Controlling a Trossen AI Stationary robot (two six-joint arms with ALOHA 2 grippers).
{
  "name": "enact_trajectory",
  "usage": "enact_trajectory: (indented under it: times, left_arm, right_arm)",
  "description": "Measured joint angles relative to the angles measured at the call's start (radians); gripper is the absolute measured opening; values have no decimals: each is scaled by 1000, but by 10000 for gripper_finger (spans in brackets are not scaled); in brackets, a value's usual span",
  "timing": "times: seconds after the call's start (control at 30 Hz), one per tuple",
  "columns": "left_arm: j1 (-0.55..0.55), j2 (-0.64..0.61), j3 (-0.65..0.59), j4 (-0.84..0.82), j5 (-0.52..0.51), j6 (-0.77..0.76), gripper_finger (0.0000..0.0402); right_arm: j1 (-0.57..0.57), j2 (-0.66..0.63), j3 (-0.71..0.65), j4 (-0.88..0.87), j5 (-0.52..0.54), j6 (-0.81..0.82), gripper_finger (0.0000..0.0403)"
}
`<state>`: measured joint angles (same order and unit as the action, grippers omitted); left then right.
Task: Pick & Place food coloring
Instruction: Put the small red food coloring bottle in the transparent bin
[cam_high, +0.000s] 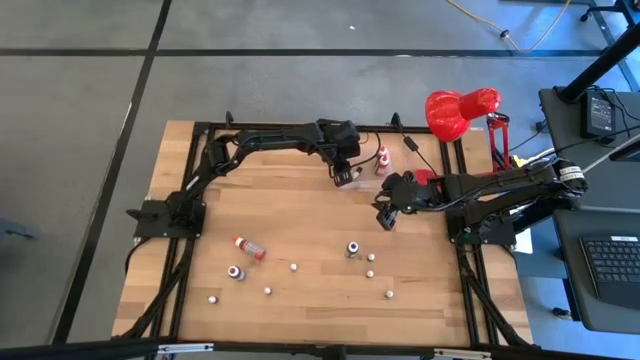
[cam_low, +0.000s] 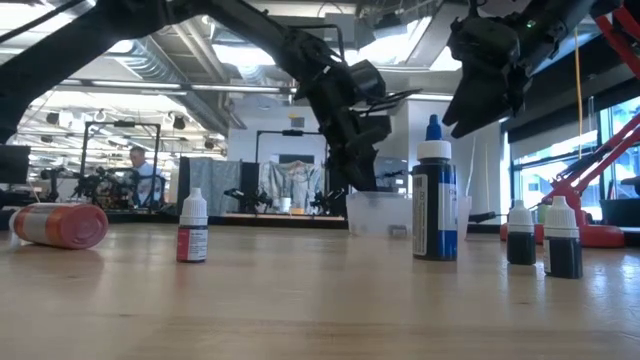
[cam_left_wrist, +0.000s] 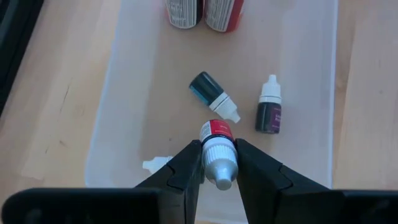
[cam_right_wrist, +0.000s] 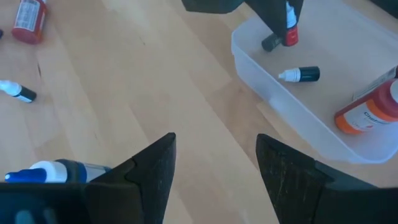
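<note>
Left end effector (cam_left_wrist: 219, 163) hangs over the clear rectangular plastic tub (cam_left_wrist: 124, 81) w/ a small red-labelled, white-capped food coloring bottle (cam_left_wrist: 217, 149) pinched between narrowly parted fingers. Risk: it drops tilted, strikes the dark bottles (cam_left_wrist: 214, 96) already lying inside and bounces toward the tub wall. Right end effector (cam_right_wrist: 214, 171) waits just beside the tub, partly open, empty; swinging in now could clip the left arm.

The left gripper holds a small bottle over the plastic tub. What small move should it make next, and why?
Probably open the fingers and let go. The left gripper holds a red-labelled bottle above the clear tub, where other bottles already lie, so it should drop inside. The right gripper waits open beside the tub.
</note>
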<state>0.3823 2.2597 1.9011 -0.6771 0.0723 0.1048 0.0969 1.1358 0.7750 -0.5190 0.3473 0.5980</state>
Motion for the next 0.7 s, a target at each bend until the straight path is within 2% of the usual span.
enact_trajectory:
  times: [0.4,0.7]
  left_arm:
    - [-9,26,0,5,5,14,95]
    - [-10,26,0,12,-1,14,97]
  right_arm:
    - [14,0,0,2,-9,25,223]
    - [65,0,0,6,-88,-28,223]
